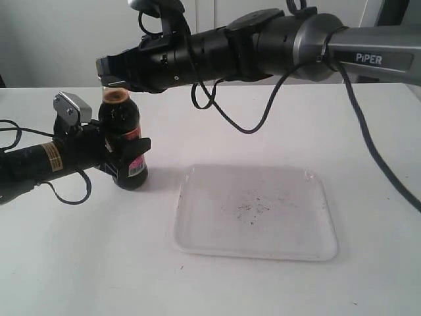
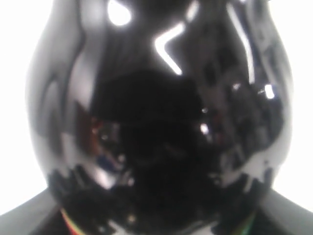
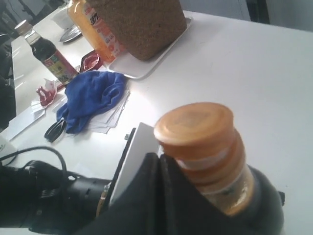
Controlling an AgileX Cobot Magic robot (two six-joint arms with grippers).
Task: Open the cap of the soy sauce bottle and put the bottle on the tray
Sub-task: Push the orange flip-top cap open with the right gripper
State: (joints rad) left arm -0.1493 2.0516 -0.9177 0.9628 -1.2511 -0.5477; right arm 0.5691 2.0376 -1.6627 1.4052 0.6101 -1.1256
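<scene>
The soy sauce bottle [image 1: 126,131] stands upright on the white table, left of the tray [image 1: 289,250]. My left gripper [image 1: 129,160] is shut on its body from the left. In the left wrist view the dark glass [image 2: 161,122] fills the frame. The golden-orange cap [image 1: 115,96] is closed on its collar [image 3: 195,125]. My right gripper [image 1: 106,71] reaches across from the right and is level with the cap. In the right wrist view its two black fingers [image 3: 160,157] are pressed together, their tip touching the cap's side below the lid. The tray holds nothing but dark specks.
The right wrist view shows, farther along the table, a second dark bottle [image 3: 46,54], a blue cloth [image 3: 93,95] on papers, an orange bottle [image 3: 93,24] and a cork-coloured container [image 3: 139,19] on another white tray. The right arm's cable [image 1: 230,118] hangs over the table.
</scene>
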